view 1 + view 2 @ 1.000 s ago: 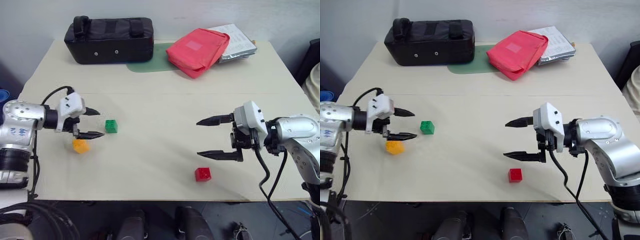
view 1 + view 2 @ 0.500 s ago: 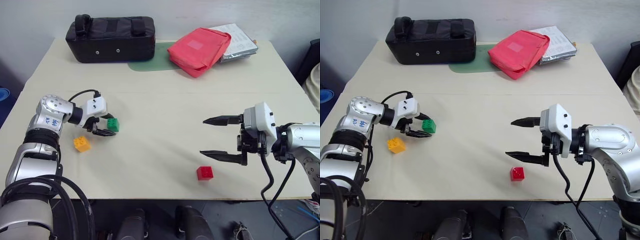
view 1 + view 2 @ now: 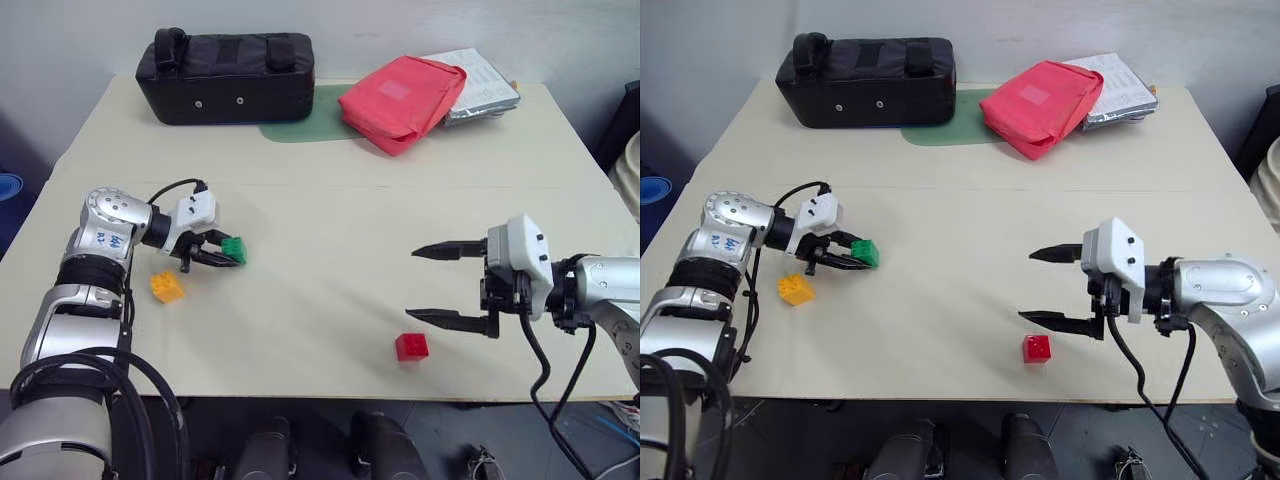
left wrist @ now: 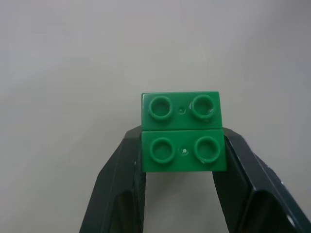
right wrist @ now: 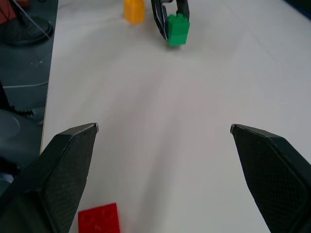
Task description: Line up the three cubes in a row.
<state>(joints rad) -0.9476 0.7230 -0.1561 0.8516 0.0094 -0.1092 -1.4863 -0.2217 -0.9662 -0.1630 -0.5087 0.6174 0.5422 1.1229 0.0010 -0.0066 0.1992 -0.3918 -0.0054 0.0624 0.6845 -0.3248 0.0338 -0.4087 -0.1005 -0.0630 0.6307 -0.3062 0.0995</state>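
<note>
Silver-grey jointed arms, white wrist housings, black tapered fingers on left gripper (image 3: pixel 222 256) and right gripper (image 3: pixel 436 284); black cables are looped alongside

Bare table (image 3: pixel 320 260) lies between green cube (image 3: pixel 233 249) and red cube (image 3: pixel 410 346).

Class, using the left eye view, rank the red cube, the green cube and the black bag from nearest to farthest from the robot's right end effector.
1. Red cube: just below and left of the open right end effector, near the table's front edge.
2. Green cube: across the table, gripped by the left end effector.
3. Black bag: at the table's far edge.
</note>
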